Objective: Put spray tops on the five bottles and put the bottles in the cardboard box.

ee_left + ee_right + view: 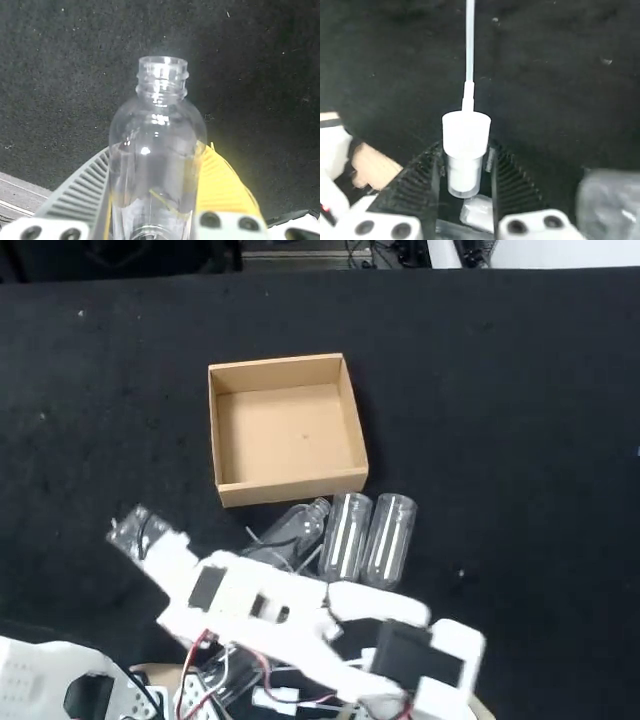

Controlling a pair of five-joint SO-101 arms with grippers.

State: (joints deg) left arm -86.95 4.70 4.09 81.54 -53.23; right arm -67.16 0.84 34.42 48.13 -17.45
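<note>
An open cardboard box (285, 425) stands mid-table with nothing visible inside. Three clear uncapped bottles (347, 535) lie side by side just in front of it. My left gripper (155, 152) is shut on a fourth clear bottle (157, 130) whose threaded neck is bare and points away from the wrist. In the high view that bottle (132, 526) is out of sight. My right gripper (466, 150), with black fingers, is shut on a white spray top (465, 142). Its thin dip tube (469, 45) points straight out ahead.
Black cloth covers the table (500, 390). The white arm (300, 610) stretches across the front, over the lying bottles' near ends. Arm bases and loose wires (215, 670) crowd the front edge. Open cloth lies right of and behind the box.
</note>
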